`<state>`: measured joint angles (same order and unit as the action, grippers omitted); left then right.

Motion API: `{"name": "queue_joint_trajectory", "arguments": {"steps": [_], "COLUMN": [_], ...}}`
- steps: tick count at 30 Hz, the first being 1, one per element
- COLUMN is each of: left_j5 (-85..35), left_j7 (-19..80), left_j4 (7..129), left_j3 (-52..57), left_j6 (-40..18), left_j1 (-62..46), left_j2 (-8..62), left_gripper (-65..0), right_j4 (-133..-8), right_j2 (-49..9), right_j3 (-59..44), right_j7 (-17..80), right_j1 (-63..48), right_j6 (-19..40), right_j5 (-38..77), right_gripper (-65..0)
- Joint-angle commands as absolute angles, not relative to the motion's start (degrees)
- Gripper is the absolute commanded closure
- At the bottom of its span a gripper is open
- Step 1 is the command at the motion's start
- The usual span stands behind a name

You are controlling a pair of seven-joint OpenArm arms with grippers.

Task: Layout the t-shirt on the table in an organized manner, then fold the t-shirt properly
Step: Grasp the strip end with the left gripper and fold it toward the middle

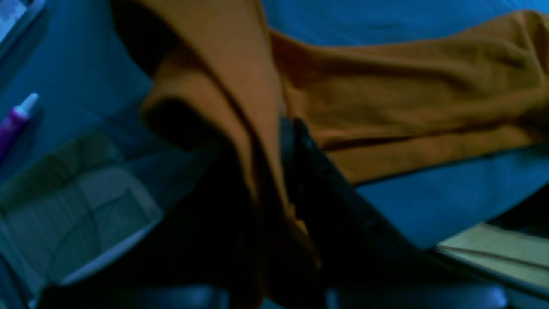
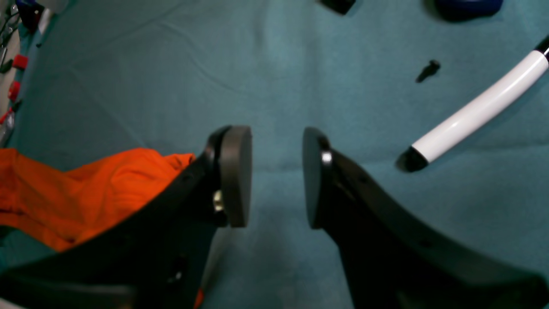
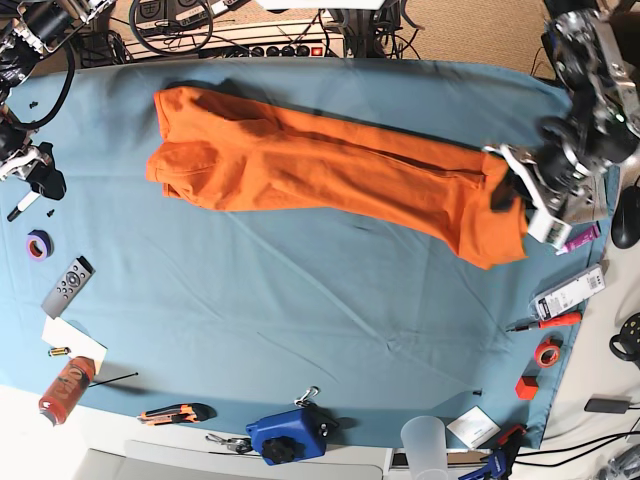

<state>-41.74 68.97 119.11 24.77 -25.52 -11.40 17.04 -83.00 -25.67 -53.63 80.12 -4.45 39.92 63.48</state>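
Gripping one end of the t-shirt, which lies bunched lengthwise across the far half of the table, the left gripper is clamped on fabric while the right gripper hangs released, leaving both spreading and folding undone.

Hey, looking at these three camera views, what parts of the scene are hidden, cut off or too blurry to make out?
- Left gripper, left wrist view: dark and blurred, wrapped in t-shirt folds; its contact with the cloth is unclear.
- T-shirt sleeves and collar, base view: bunched fabric hides them.
- Right gripper, base view: mostly cut off by the left edge.
- White tube, right wrist view: its far end runs off the right edge.
- Table, base view: near edge partly hidden by clutter.
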Motion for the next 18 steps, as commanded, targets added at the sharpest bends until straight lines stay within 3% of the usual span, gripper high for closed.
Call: {"name": "queue_joint_trajectory", "arguments": {"steps": [1, 5, 9, 14, 18], "left_j5": [-42.0, -36.1, -26.7, -16.1, -10.9], "left_j7": [67.1, 65.9, 64.4, 63.4, 63.3], "left_j4": [121.3, 123.0, 123.0, 123.0, 123.0], "left_j3": [23.9, 14.9, 3.5, -7.2, -14.0], "left_j6": [-25.6, -25.0, -20.3, -16.1, -16.0], "left_j1": [-11.2, -11.8, -10.6, -8.7, -8.3], "left_j2": [17.4, 16.8, 16.6, 11.7, 7.2], "left_gripper": [0.0, 0.0, 0.0, 0.0, 0.0], "right_j4": [-83.9, -83.9, -83.9, -83.9, -83.9], "right_j2": [-27.1, -27.1, -27.1, -27.1, -27.1], "right_j3": [-54.1, -54.1, -54.1, -54.1, -54.1], "right_j7": [78.8, 78.8, 78.8, 78.8, 78.8], "right_j1": [-3.9, -3.9, -3.9, -3.9, -3.9], "right_j6": [40.0, 40.0, 40.0, 40.0, 40.0], "right_j5": [64.9, 64.9, 64.9, 64.8, 64.9], "right_gripper": [-20.4, -20.4, -20.4, -20.4, -20.4]}}
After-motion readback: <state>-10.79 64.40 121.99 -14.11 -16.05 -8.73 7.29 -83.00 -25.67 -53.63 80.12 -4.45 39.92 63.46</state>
